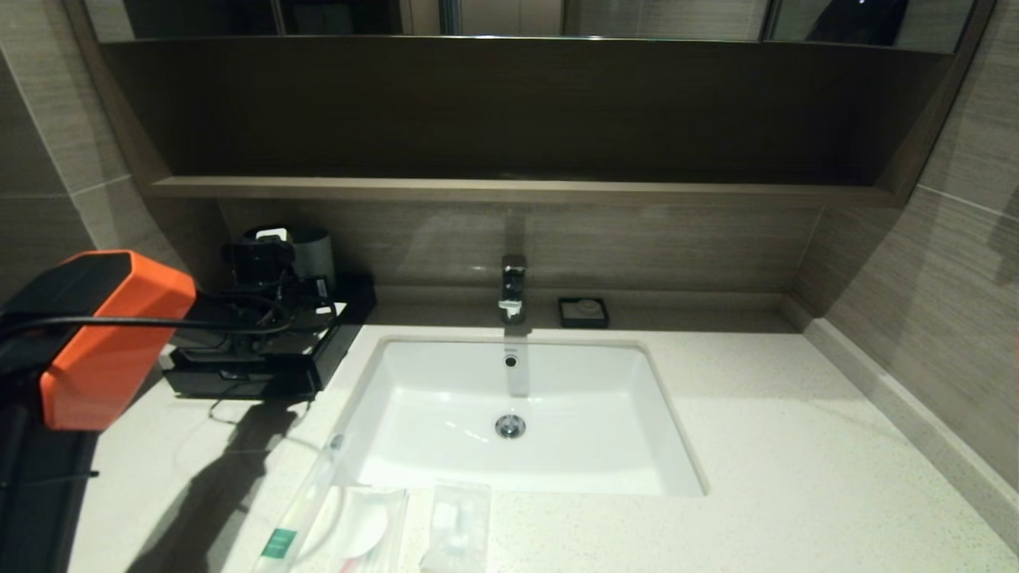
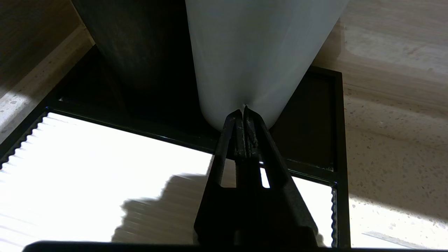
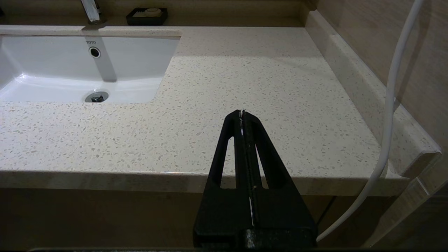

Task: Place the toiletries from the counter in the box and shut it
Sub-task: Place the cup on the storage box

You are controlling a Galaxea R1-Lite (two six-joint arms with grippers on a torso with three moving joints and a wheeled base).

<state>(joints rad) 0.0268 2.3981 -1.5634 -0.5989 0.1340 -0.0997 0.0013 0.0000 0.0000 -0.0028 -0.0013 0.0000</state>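
Note:
Three clear-wrapped toiletries lie on the counter (image 1: 756, 446) at its front edge before the sink: a long thin packet with a green label (image 1: 280, 541), a flat packet with white contents (image 1: 358, 525) and a smaller packet (image 1: 458, 529). The black box (image 1: 247, 374) stands at the back left, its white top panel (image 2: 87, 157) bright below my left gripper (image 2: 244, 111). That gripper is shut with nothing between its fingers, its tips at the base of the grey cup (image 2: 259, 52) standing in the box's rear compartment. My right gripper (image 3: 242, 112) is shut, parked over the counter's front right edge.
The white sink (image 1: 446, 398) is set into the middle of the counter, with the faucet (image 1: 513, 286) behind it. A small black square dish (image 1: 583, 312) sits to the faucet's right. A wooden shelf runs above. A raised ledge (image 3: 350, 80) borders the counter's right side.

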